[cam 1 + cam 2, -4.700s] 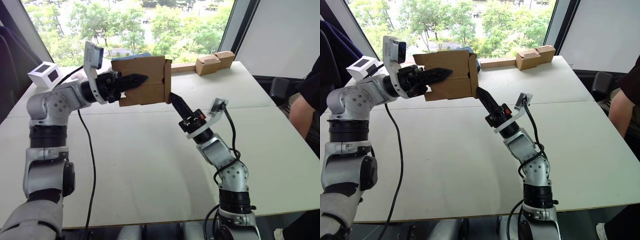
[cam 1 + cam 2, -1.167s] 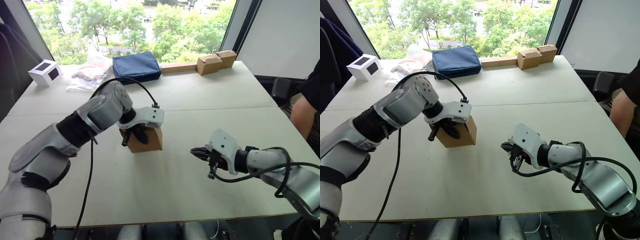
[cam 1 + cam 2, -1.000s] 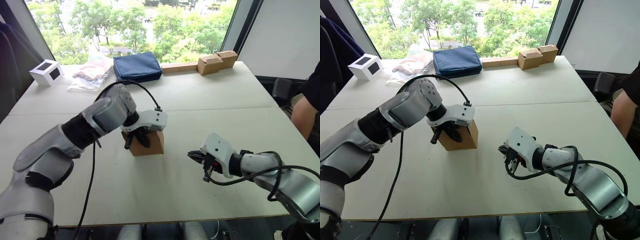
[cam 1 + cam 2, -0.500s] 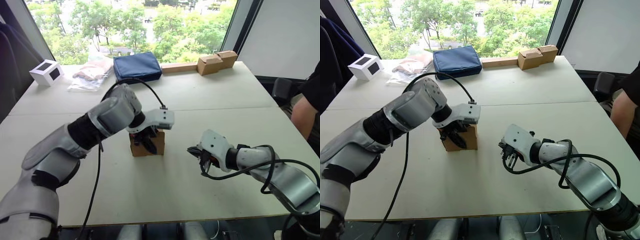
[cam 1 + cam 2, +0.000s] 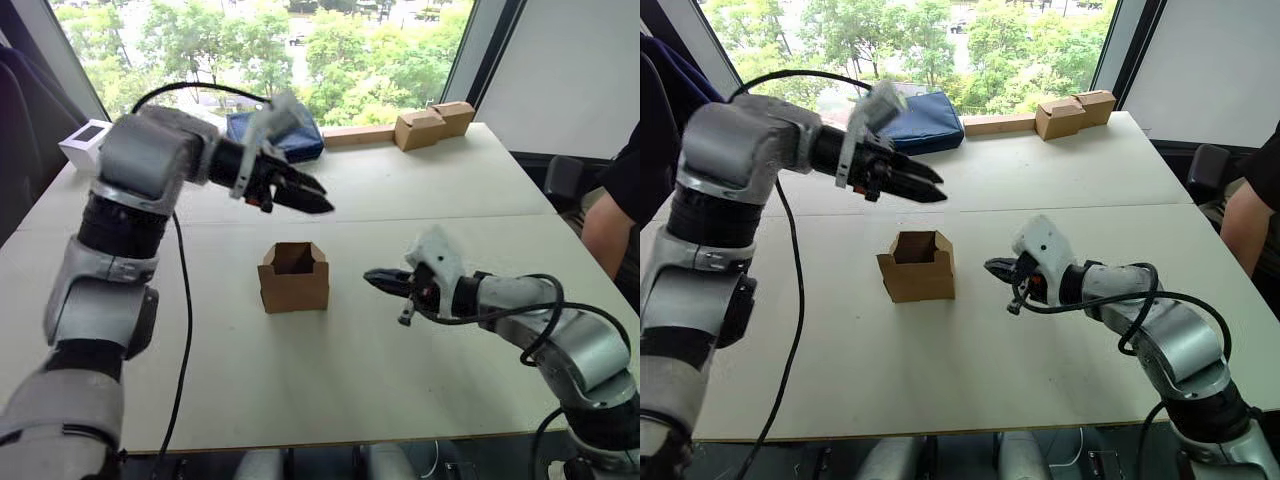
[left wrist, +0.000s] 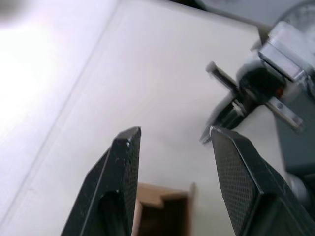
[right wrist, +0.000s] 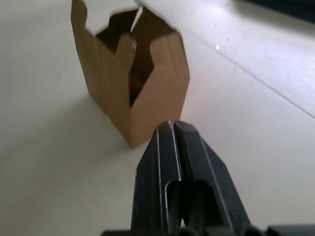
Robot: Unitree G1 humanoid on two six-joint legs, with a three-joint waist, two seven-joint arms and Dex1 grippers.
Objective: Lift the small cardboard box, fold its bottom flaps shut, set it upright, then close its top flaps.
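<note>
My right fingers [image 5: 992,266] are pressed together beside the small cardboard box [image 5: 294,277]; my left fingers [image 5: 318,204] hover apart above it. It stands upright on the tabletop [image 5: 330,380], top flaps raised. I'd push each flap inward gently, steadying the box.

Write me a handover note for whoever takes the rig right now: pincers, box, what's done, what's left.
Left pincer: open, empty, raised above the table behind the small cardboard box.
Right pincer: shut, empty, low over the table to the box's right, pointing at it, not touching.
Box: upright on the white table, free of both pincers, top flaps standing open.
Done: box set upright; the bottom can't be seen from here.
Left: fold the top flaps shut.
</note>
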